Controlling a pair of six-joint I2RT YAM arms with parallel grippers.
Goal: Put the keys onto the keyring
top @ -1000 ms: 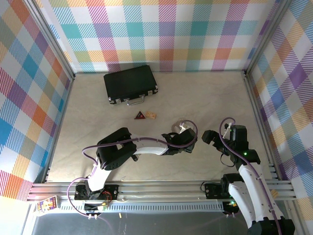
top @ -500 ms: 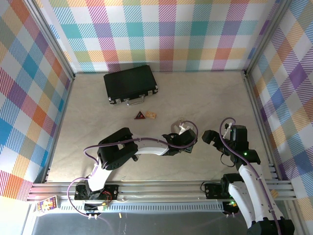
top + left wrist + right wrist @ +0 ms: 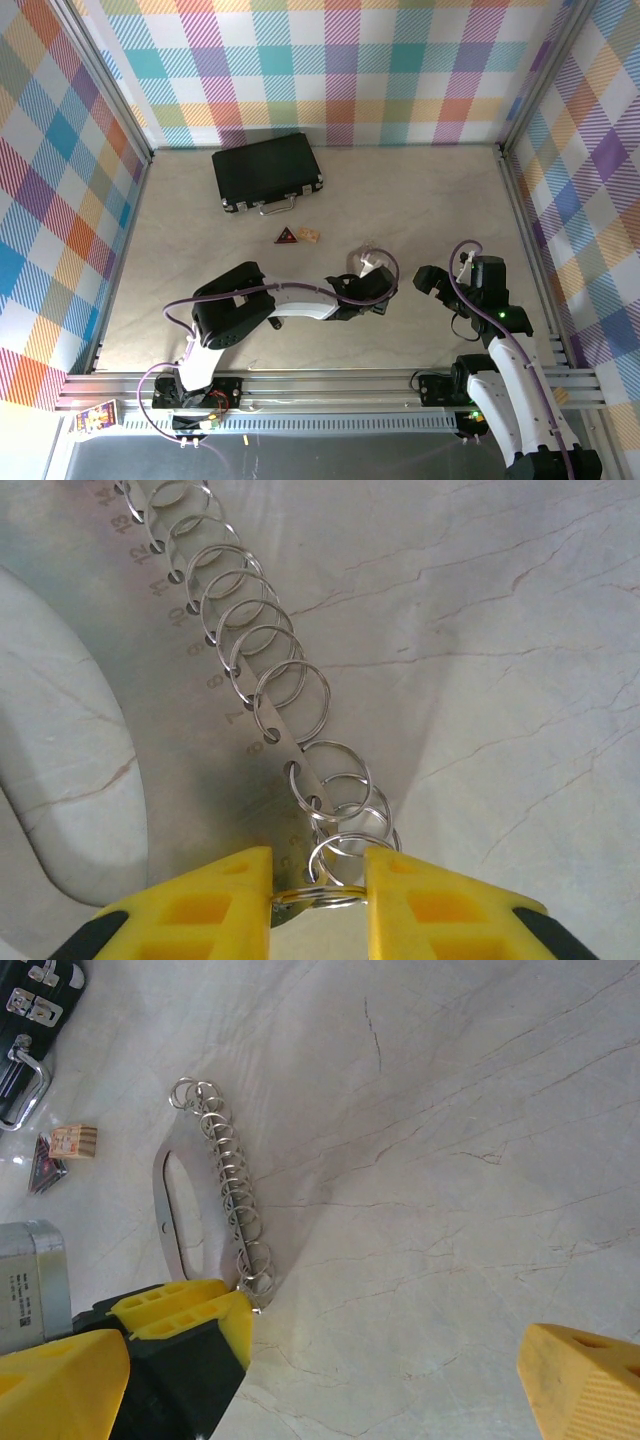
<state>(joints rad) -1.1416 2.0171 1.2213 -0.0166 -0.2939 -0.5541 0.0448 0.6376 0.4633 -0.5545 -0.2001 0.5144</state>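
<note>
Left wrist view has your left gripper (image 3: 318, 892) drawn narrow, its yellow fingertips (image 3: 200, 900) pinching the very end of the keyring (image 3: 283, 742), just past the row of small split rings (image 3: 290, 692). From above, the keyring lies on the table (image 3: 440, 200) well apart from the black case (image 3: 266, 172), on the arms' side of it and off to its right. It sits beyond the dark-red triangle (image 3: 287, 236) and tan chip (image 3: 309, 235) near the case's front. Your right gripper (image 3: 432, 283) stands wide with nothing in it, farther from the case again. The hold is thin metal caught at the tips. Lift or twist quickly and I'd expect the loop to pivot or slip free, with the loose rings swinging and making threading harder.
</note>
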